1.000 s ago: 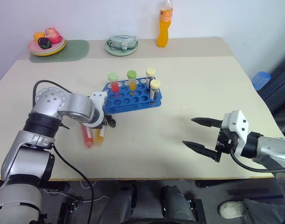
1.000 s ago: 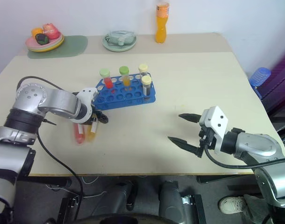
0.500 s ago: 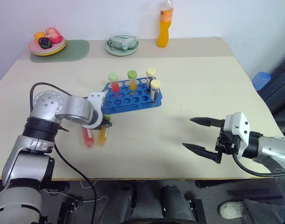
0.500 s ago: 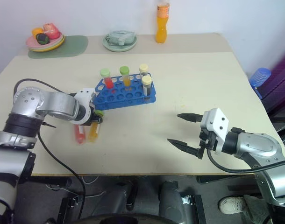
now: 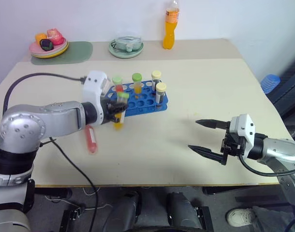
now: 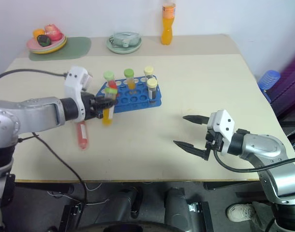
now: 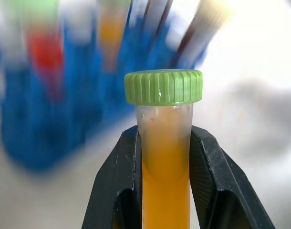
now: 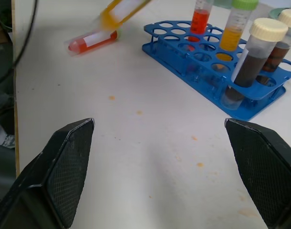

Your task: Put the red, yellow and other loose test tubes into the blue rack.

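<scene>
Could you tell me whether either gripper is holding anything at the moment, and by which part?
The left gripper clamps the yellow-liquid test tube with the green screw cap on its clear body just below the cap. The right gripper is open and holds nothing.

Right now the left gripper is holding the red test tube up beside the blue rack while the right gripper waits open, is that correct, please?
Not quite: the left gripper is shut on the yellow tube with the green cap, as the left wrist view shows. The red tube lies on the table. The blue rack and open right gripper are as you say.
</scene>
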Robot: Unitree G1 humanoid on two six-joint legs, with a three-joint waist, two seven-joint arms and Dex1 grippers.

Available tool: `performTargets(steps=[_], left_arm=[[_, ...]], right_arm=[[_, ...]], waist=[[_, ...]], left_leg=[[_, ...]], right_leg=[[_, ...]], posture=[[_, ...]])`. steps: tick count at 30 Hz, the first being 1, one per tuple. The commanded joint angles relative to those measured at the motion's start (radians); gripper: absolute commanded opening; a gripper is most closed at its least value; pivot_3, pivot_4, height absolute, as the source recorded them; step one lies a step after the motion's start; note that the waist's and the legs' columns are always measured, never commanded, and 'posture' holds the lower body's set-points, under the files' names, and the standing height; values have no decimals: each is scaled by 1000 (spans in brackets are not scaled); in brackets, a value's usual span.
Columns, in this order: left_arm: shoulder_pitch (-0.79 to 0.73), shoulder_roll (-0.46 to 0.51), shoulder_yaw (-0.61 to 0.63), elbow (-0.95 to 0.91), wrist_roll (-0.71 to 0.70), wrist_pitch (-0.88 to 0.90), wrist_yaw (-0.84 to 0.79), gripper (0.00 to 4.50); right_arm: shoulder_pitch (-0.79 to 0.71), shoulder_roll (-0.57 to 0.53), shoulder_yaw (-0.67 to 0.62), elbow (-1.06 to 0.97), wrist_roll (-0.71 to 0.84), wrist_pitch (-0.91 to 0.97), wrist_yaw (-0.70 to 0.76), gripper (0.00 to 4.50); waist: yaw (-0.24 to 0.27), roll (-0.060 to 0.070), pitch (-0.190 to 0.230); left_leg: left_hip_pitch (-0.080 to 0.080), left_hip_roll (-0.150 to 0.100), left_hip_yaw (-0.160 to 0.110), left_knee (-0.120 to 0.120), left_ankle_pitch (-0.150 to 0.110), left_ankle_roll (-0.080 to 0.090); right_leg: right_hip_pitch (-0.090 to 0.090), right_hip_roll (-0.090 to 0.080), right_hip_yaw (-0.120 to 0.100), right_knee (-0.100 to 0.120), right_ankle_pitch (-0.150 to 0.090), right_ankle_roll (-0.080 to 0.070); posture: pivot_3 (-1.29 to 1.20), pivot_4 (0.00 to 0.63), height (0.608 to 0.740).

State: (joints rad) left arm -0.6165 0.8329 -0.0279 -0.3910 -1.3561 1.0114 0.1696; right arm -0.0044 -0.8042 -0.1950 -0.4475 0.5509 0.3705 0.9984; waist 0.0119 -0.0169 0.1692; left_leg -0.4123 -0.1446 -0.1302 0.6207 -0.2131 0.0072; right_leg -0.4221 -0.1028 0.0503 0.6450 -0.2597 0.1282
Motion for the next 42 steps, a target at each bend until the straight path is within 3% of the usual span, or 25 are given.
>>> performTargets(steps=[1,8,13,16,27,42], left_arm=[[38,-26,-31,-35,329,-267,-253,725],[138,-254,-161,171,859,-819,-470,725],[117,-421,-173,353,1033,-1040,-522,725],[87,-504,-148,457,1073,-1095,-514,725],[42,-633,-130,746,1202,-1313,-571,725],[23,-696,-106,896,1255,-1420,-621,725]], right_arm=[[-15,-4,-20,-11,1,-16,-5,4500],[-12,-17,-52,-42,0,12,-56,4500],[1,-24,-79,-80,14,48,-91,4500],[8,-20,-89,-104,13,64,-115,4500],[10,-2,-84,-155,32,109,-178,4500],[43,11,-83,-156,26,93,-199,4500]], waist=[[2,0,0],[6,0,0],[8,0,0],[7,0,0],[3,0,0],[3,0,0]], left_leg=[[0,0,0,0,0,1],[0,0,-1,1,-3,5],[0,0,-2,3,-6,9],[0,0,-1,4,-6,10],[0,0,-2,8,-7,11],[0,0,-2,9,-7,12]], right_leg=[[0,0,0,0,0,0],[6,0,0,-11,3,1],[9,0,-2,-15,4,3],[9,0,-3,-14,5,4],[11,1,-3,-14,6,7],[12,1,-4,-14,7,8]], posture=[[0,150,740],[0,150,740],[0,150,740],[0,150,740],[0,150,740],[0,150,740]])
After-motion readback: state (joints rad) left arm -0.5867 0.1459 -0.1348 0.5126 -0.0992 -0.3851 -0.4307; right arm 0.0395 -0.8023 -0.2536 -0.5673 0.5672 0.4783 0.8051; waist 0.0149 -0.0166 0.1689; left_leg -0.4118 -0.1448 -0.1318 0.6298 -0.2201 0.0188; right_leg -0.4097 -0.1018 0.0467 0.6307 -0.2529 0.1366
